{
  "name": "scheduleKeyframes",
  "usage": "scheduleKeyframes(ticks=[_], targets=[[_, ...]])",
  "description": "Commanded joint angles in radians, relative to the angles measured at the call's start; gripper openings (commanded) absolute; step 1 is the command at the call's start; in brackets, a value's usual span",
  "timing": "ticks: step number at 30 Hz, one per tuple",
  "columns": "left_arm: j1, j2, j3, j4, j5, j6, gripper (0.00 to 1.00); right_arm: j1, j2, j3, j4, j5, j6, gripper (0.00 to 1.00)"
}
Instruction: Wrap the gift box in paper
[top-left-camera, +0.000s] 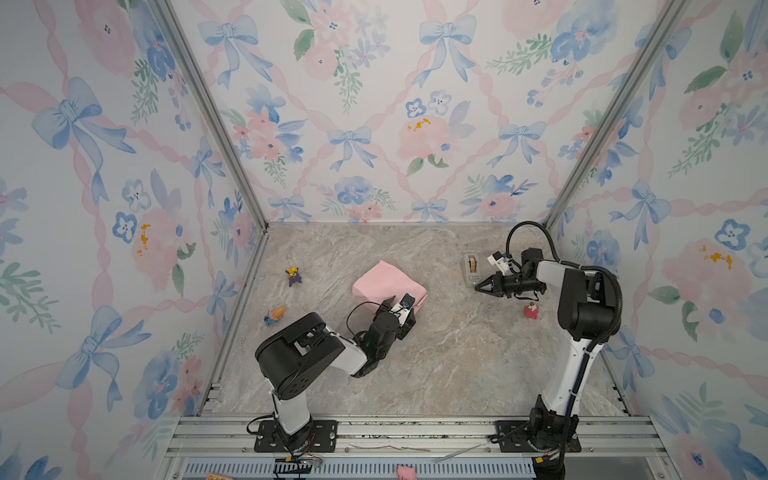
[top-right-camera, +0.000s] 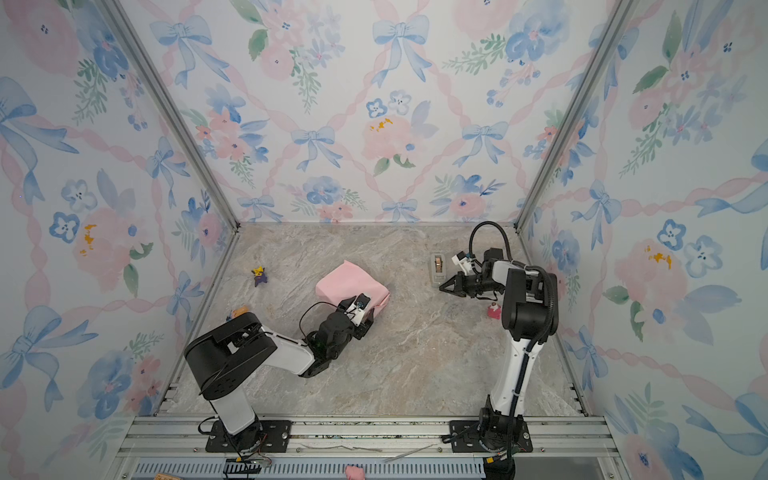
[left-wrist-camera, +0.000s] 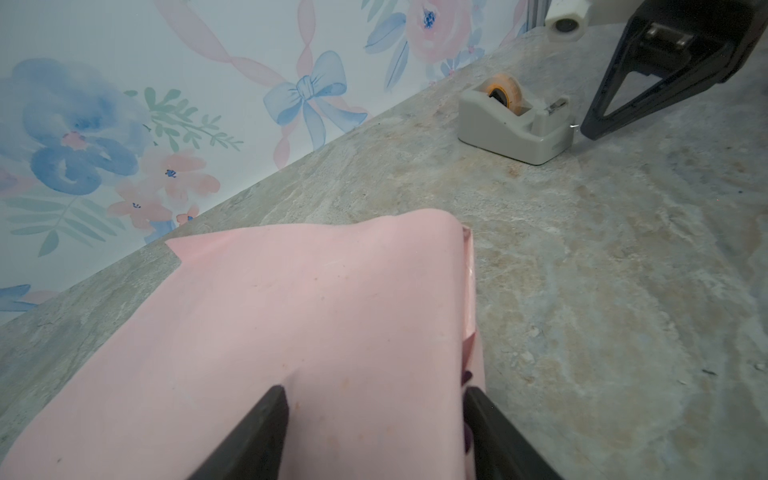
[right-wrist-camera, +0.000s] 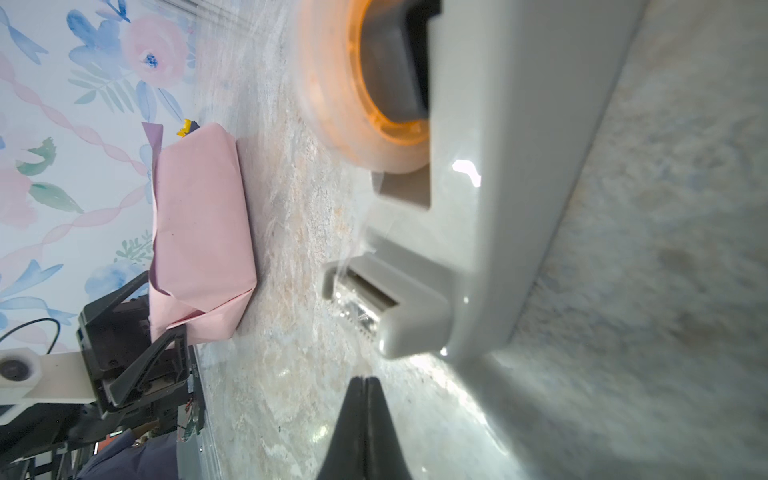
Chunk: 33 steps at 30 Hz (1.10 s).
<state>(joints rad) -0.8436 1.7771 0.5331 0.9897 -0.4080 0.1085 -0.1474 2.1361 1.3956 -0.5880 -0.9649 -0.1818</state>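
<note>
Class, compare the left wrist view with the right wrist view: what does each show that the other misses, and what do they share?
Only the left wrist view: the whole tape dispenser in outline, and the paper lying between the left tool's spread fingers. Only the right wrist view: a yellow toy behind the paper bundle, and the dispenser's cutter close up, just ahead of the shut right tool. Both: pink paper, dispenser, marble table, both tools.

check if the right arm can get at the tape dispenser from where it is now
Probably yes. The right gripper is shut, its tips just off the cutter end of the tape dispenser, with a short strip of tape between them. It would need to open first.
</note>
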Motion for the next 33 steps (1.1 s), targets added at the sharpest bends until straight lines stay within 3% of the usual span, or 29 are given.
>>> scheduleKeyframes(ticks=[1,11,23,33], targets=[[0.017,0.067,-0.067,-0.298,0.006,-0.050,0.69,-0.011,-0.006,0.031,-0.158,-0.050,-0.045,0.00],[0.017,0.064,-0.061,-0.296,0.003,-0.045,0.69,-0.023,0.057,0.095,-0.266,-0.146,-0.057,0.00],[0.017,0.062,-0.061,-0.297,0.000,-0.040,0.69,-0.052,0.133,0.121,-0.233,-0.048,0.091,0.00],[0.017,0.061,-0.066,-0.298,-0.002,-0.044,0.68,-0.104,0.089,0.070,-0.151,0.000,0.177,0.00]])
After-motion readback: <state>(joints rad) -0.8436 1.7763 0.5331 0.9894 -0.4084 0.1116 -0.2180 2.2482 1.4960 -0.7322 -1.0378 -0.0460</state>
